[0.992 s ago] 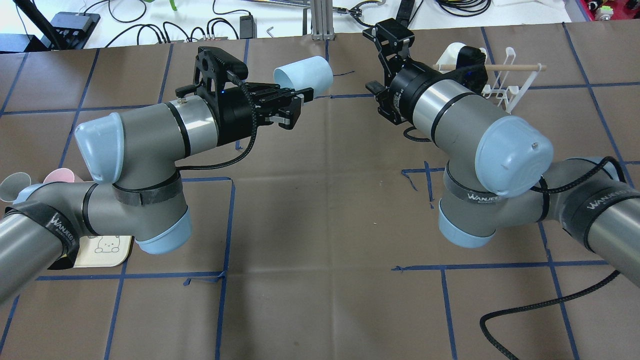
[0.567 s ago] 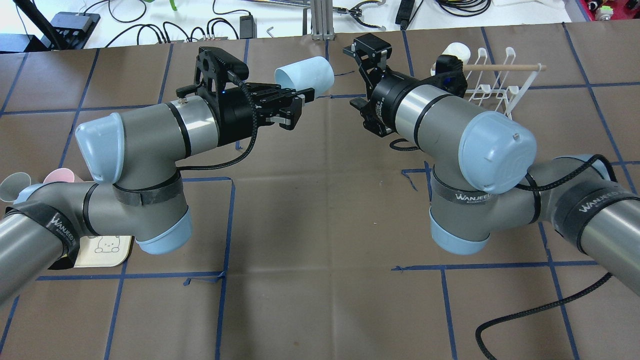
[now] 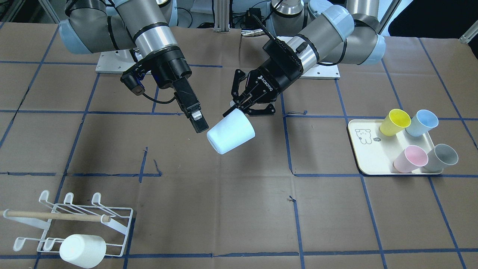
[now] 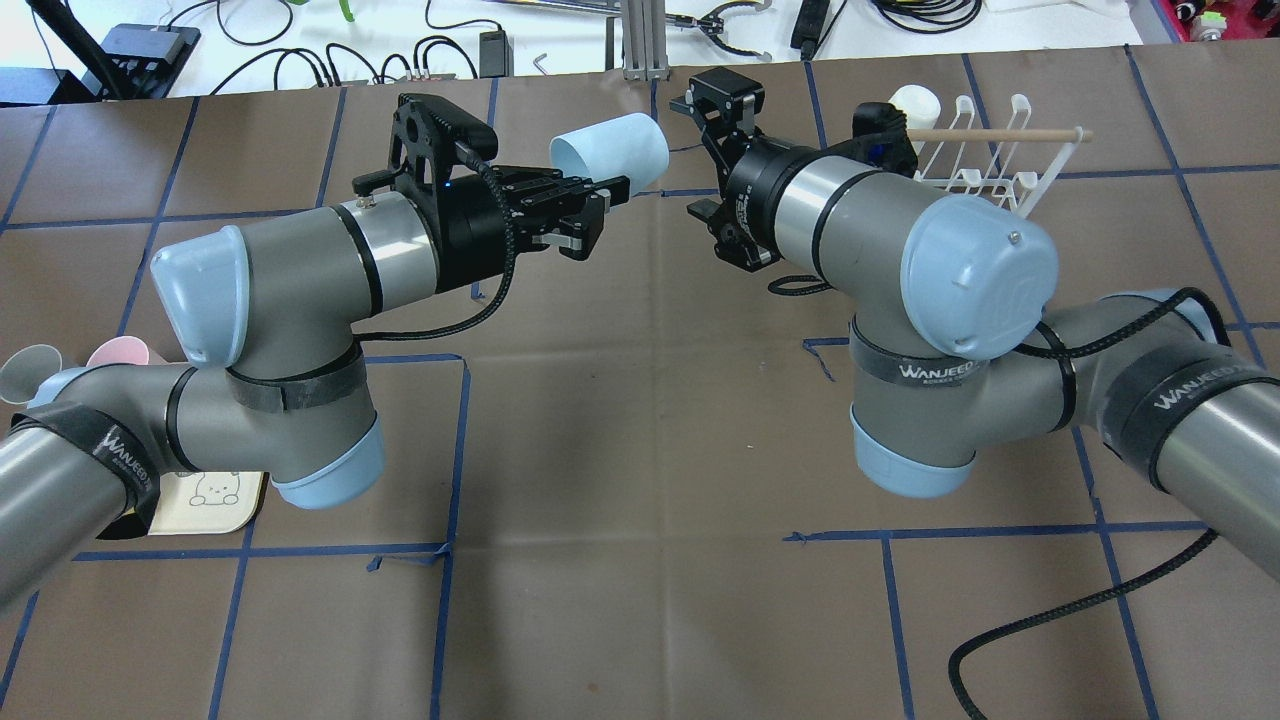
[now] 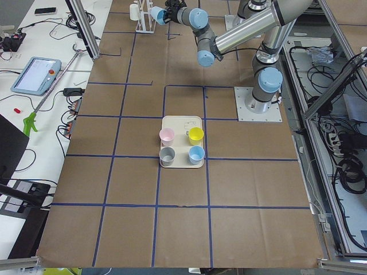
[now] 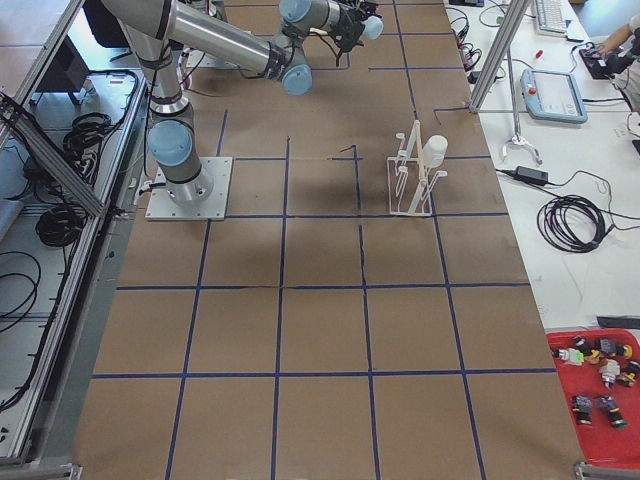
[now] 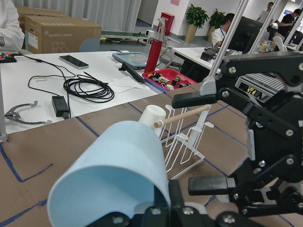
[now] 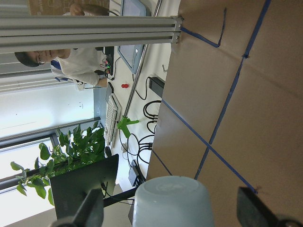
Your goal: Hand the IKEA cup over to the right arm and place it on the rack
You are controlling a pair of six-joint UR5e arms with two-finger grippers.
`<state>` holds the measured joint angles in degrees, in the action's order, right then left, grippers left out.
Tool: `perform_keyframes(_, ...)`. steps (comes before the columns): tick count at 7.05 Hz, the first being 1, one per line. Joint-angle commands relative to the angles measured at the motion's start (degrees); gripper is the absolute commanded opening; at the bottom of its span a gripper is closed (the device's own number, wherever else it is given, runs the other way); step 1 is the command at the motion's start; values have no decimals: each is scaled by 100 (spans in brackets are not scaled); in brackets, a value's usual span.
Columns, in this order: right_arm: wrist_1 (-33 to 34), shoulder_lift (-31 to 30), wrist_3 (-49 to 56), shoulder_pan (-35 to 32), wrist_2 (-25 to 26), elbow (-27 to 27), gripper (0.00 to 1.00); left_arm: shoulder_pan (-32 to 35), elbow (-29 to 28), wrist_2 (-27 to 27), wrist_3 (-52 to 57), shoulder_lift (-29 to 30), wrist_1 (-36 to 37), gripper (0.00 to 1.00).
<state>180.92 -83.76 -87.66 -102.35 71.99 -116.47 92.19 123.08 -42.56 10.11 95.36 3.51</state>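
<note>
Item: pale blue IKEA cup [image 3: 230, 132], held aloft mid-table, rim pinched by left gripper [image 3: 239, 106]. Right gripper [image 3: 198, 121], fingers spread, is stationed at its 10 o'clock in the front-facing view; rack [image 3: 125, 228] at 7 o'clock. Hazard: cup may be knocked loose if the fingers, seemingly centred, are closed off-centre, or dropped if the rim is released early.

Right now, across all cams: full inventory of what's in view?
Held cup: 1, pale blue, on its side in mid-air over the table's middle.
Tray cups: 4, yellow, pale blue, pink and grey, on the tray.
Tray: 1, cream with a bear drawing, on the robot's left.
Rack: 1, white wire with a wooden rod, on the robot's far right.
White cup: 1, on its side on the rack.
Teach pendant: 1, grey, on the white bench beyond the table.
Table: 1, brown with a blue tape grid.
Left pincer: 1, black, shut on the held cup's rim.
Right pincer: 1, black, open beside the held cup's base.
</note>
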Motion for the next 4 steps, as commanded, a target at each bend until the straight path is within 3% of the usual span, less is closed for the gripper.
perform_keyframes(1, -65, 175, 21, -171, -1, 71, 100, 1, -3, -7, 0, 0, 0, 2)
perform_keyframes(4, -65, 446, 12, -320, -1, 395, 100, 10, -3, -16, 0, 0, 0, 2)
